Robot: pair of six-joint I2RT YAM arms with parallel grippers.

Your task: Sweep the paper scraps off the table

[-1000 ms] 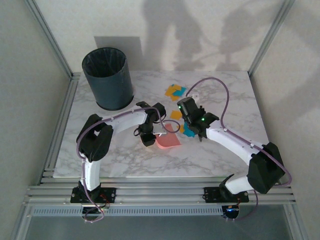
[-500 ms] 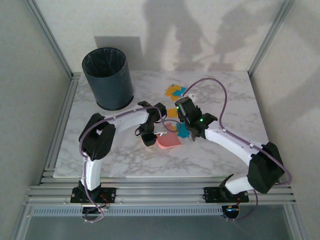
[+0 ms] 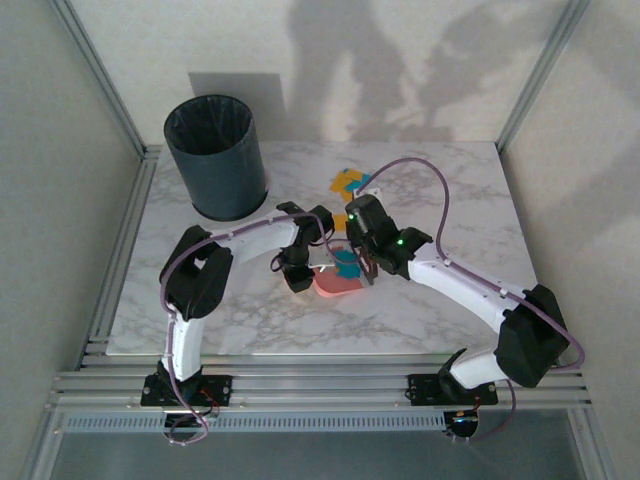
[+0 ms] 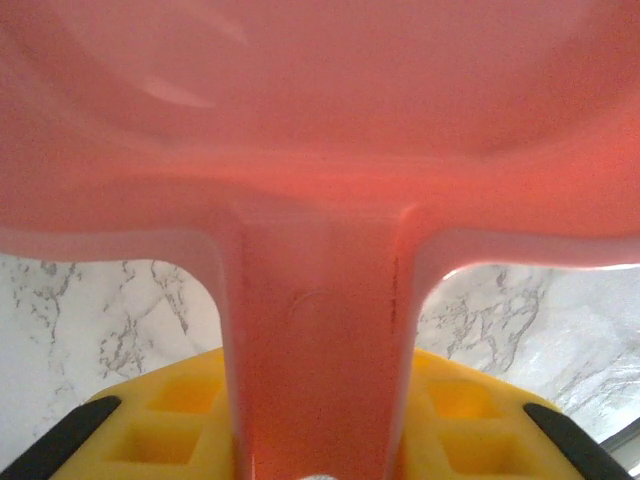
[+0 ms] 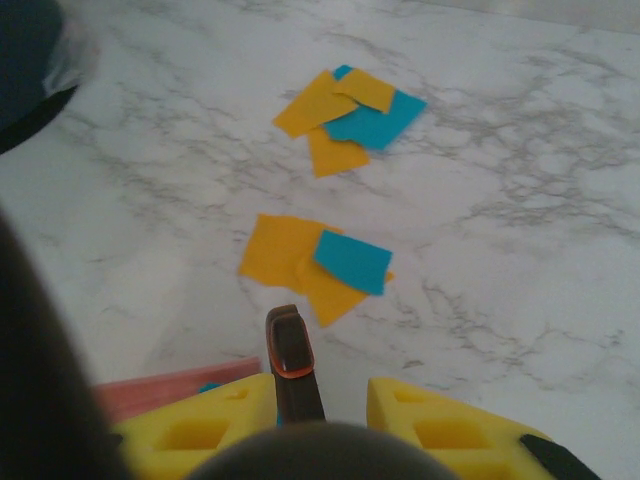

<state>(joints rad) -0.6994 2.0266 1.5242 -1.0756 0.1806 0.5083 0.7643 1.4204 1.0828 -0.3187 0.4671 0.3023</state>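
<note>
**A:** How far along is the sweeping?

**B:** Partway, I'd say. A few teal paper scraps (image 3: 345, 262) lie at the lip of the pink dustpan (image 3: 335, 284), near the middle of the table (image 3: 480, 200). Two orange-and-teal heaps lie on bare marble at twelve o'clock from the right gripper (image 5: 322, 405): the near heap (image 5: 312, 262) and the far heap (image 5: 345, 105).

**A:** And the grippers?

**B:** The left gripper (image 4: 318, 420) is clamped on the dustpan's handle. The right one is closed on a thin dark tool (image 5: 288, 355) with an orange rim (a brush, I'd guess; its working end is hidden).

**A:** Anything in the way?

**B:** A dark bin (image 3: 215, 155) stands at ten o'clock on the table, well apart from the scraps. The right arm's purple cable (image 3: 412, 160) loops above the marble near the far heap. Both wrists crowd the dustpan's mouth, so I cannot tell how much is inside
</note>
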